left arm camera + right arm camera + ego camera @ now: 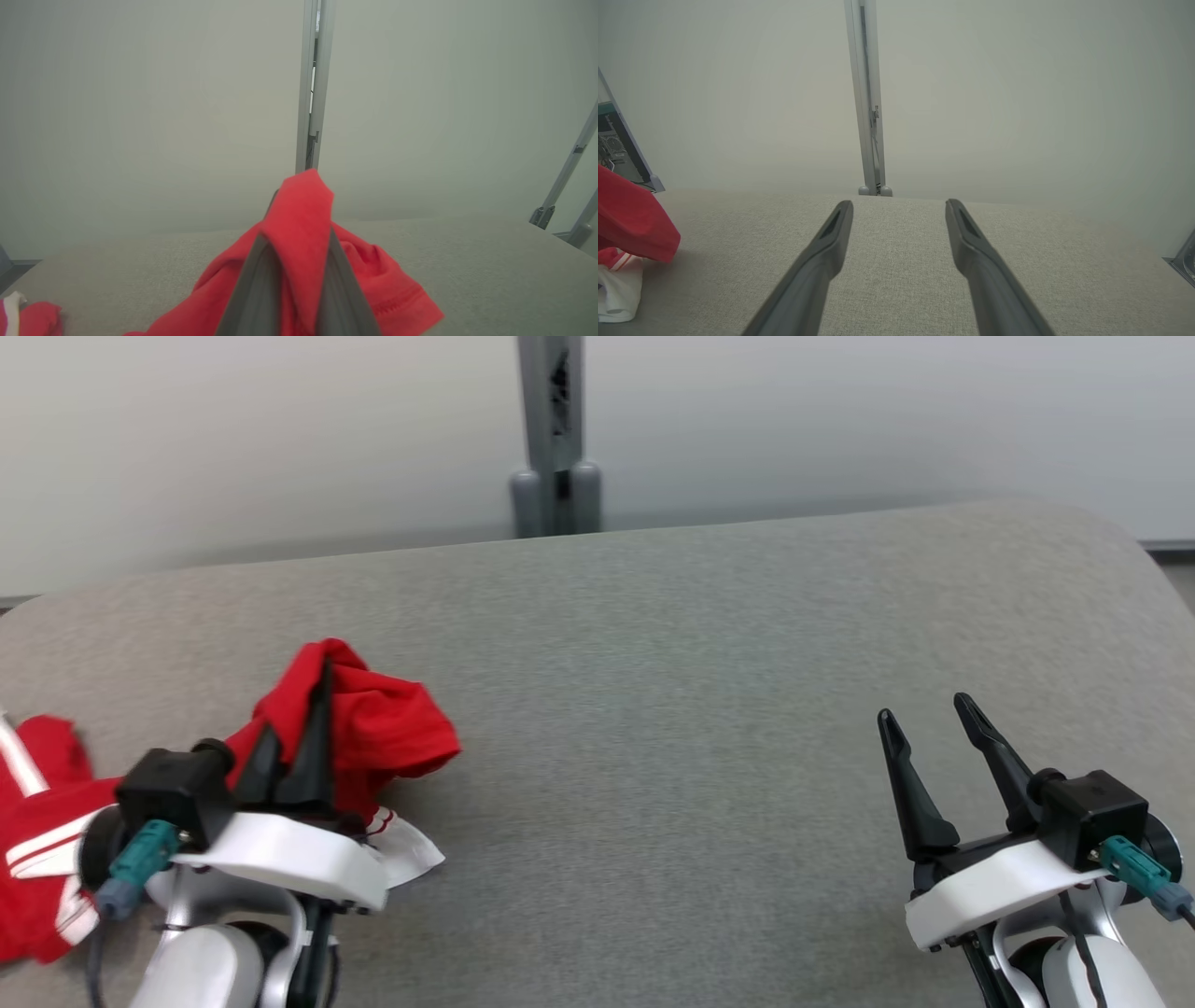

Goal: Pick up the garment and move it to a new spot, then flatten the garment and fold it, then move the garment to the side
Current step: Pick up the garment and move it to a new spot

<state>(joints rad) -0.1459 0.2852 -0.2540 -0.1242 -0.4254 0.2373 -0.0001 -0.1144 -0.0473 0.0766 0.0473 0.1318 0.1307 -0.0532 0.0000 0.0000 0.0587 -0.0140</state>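
The garment [392,728] is red with white stripes and a white trim, bunched at the left of the grey table [672,709]. My left gripper [317,686] is shut on a fold of it and lifts that fold off the surface. In the left wrist view the red cloth [299,224] is pinched between the two fingers and drapes over their tips. The rest of the garment [37,831] trails down to the left edge. At the lower right my right gripper [924,709] is open above the bare table, fingers [831,242] spread with nothing between them. The garment [630,219] shows at that view's left edge.
A grey post [555,439] on a two-lobed base stands behind the table's far edge, against a pale wall. Slanted metal legs [565,172] show at the right of the left wrist view. A rack with equipment [616,149] stands beyond the table's left end.
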